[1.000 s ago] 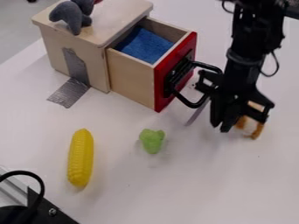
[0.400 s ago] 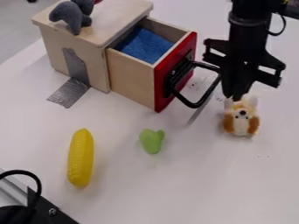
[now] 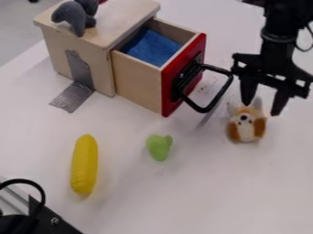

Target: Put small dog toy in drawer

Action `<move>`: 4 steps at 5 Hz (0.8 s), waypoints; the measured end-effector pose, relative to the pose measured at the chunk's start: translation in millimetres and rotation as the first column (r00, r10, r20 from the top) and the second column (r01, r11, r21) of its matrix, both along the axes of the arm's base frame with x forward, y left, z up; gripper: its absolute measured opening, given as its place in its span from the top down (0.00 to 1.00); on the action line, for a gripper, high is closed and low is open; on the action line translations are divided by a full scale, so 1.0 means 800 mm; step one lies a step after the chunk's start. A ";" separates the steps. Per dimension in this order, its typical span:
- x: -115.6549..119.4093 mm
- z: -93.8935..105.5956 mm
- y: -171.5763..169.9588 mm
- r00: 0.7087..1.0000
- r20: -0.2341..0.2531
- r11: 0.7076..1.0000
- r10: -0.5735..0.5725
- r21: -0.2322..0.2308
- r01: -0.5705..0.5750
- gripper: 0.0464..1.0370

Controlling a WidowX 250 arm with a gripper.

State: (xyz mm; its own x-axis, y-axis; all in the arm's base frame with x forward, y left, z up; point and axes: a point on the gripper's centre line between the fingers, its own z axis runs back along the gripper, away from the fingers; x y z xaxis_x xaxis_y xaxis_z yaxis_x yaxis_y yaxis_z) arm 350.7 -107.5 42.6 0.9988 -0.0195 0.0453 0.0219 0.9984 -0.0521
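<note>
The gripper [image 3: 261,109] hangs at the right of the view, its two fingers spread apart with nothing held. Just below and slightly left of its fingertips, the small orange and white dog toy [image 3: 247,126] rests on the table, its dark-nosed face toward the camera. To the left stands a wooden box with its drawer [image 3: 138,76] pulled out. The drawer has a red front with a black handle, and a blue cloth lies inside it.
A grey stuffed toy [image 3: 76,16] sits on the box top [image 3: 116,20]. Yellow corn [image 3: 84,164] and a green toy [image 3: 159,147] lie on the white table [image 3: 183,196]. Black and metal hardware [image 3: 45,219] occupies the lower left corner.
The gripper has risen off the dog toy, shifted right, and its fingers have spread from closed. The toy, earlier mostly hidden behind the gripper, now shows and has shifted slightly left.
</note>
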 end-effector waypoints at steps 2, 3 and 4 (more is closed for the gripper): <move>0.000 -0.037 -0.001 0.997 -0.069 0.999 -0.014 0.043 0.017 0.04; -0.008 -0.049 0.007 0.994 -0.107 0.995 -0.035 0.085 0.044 0.07; -0.016 -0.052 0.010 0.992 -0.122 0.995 -0.039 0.092 0.050 0.33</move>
